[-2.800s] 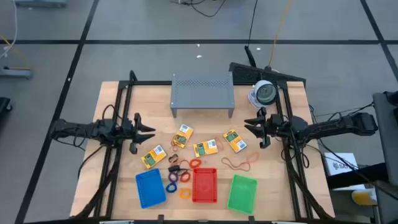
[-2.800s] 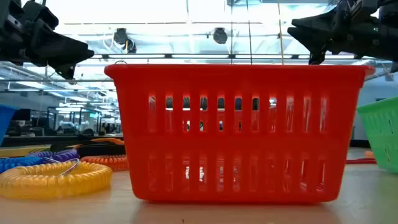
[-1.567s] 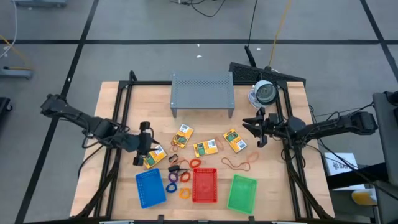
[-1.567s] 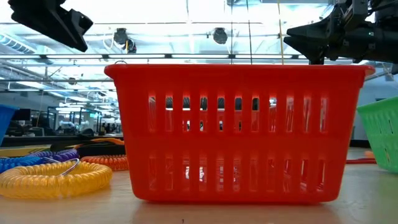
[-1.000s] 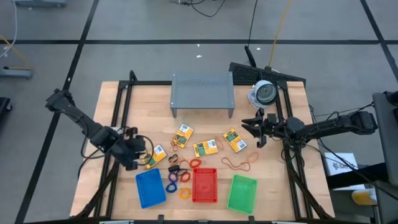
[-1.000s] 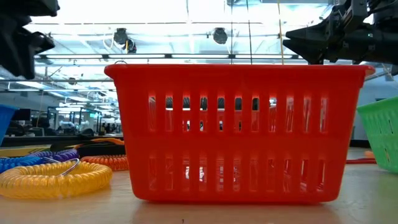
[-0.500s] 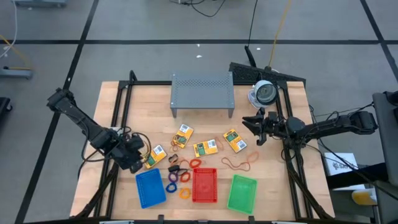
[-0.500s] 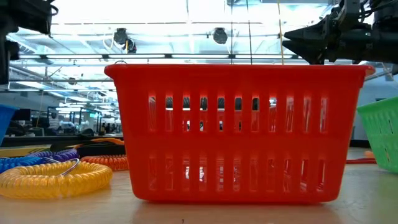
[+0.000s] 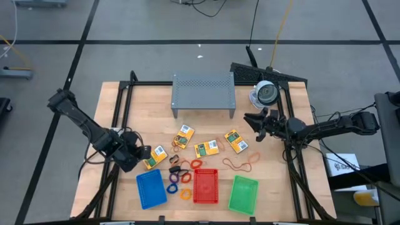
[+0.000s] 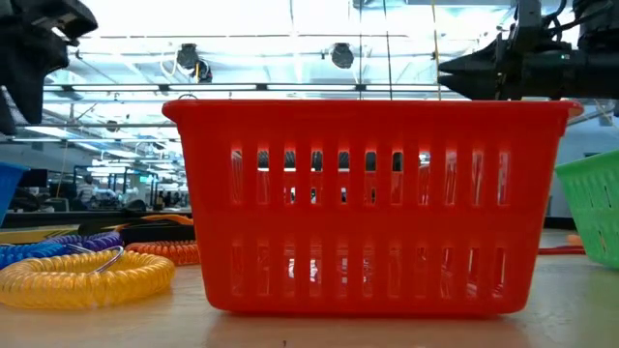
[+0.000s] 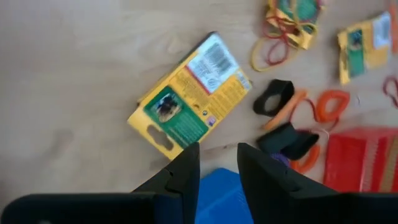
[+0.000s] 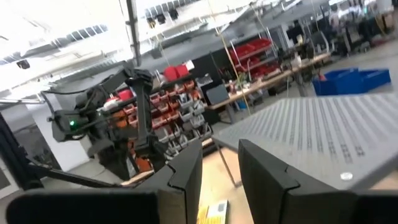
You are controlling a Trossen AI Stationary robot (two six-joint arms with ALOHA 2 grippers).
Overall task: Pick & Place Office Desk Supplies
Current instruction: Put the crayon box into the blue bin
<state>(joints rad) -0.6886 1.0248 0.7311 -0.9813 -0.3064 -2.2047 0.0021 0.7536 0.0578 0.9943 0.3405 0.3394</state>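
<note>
Landmark: red mesh tray [image 9: 205, 185], at the desk's [image 9: 125, 106] near edge.

- Blue mesh tray [image 9: 150, 189]: left of the red tray, apart from it.
- Green mesh tray [image 9: 243, 193]: right of the red tray.
- Coil rings [image 9: 179, 181], orange, purple and blue, with small dark pieces: between the blue and red trays.
- Crayon boxes, four, yellow-and-green: in a loose row beyond the red tray; leftmost crayon box [image 9: 154, 157] lies flat, beyond the blue tray.
- Rubber bands [image 9: 239, 164], reddish: beyond the green tray.
- Left gripper [image 9: 142, 154]: just left of the leftmost crayon box, above the desk; fingers [image 11: 185, 171] slightly parted, holding nothing.
- Right gripper [image 9: 249, 119]: well beyond and right of the red tray, raised; fingers [image 12: 186, 171] slightly parted, empty.
</note>
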